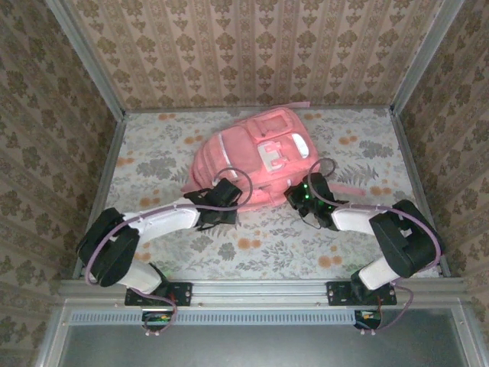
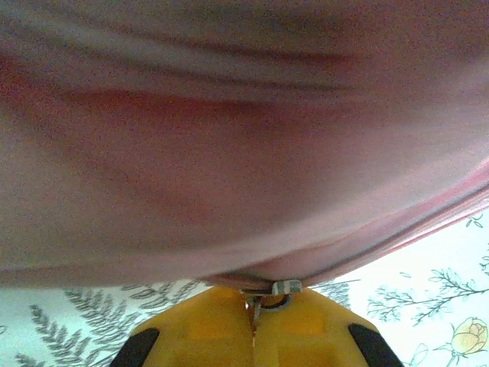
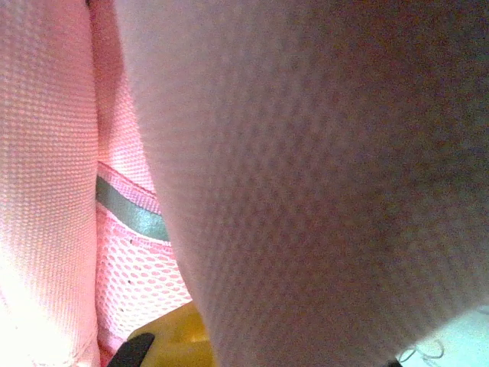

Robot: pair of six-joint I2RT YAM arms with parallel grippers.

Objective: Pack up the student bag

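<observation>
The student bag (image 1: 252, 157) lies flat in the middle of the flowered surface (image 1: 267, 245), a little to the far side. Its long axis goes from near-left to far-right. Both arms reach its near edge, so the bag lies on the far side of each pincer. The left pincer (image 1: 229, 191) is at the near-left end, with its yellow fingers (image 2: 206, 332) pressed together on a small metal pull (image 2: 284, 288) under the pink cloth. The right pincer (image 1: 299, 195) is at the near-right side and is also together, but I cannot tell if it holds cloth. I think the left arm should move the pull along the bag edge.
</observation>
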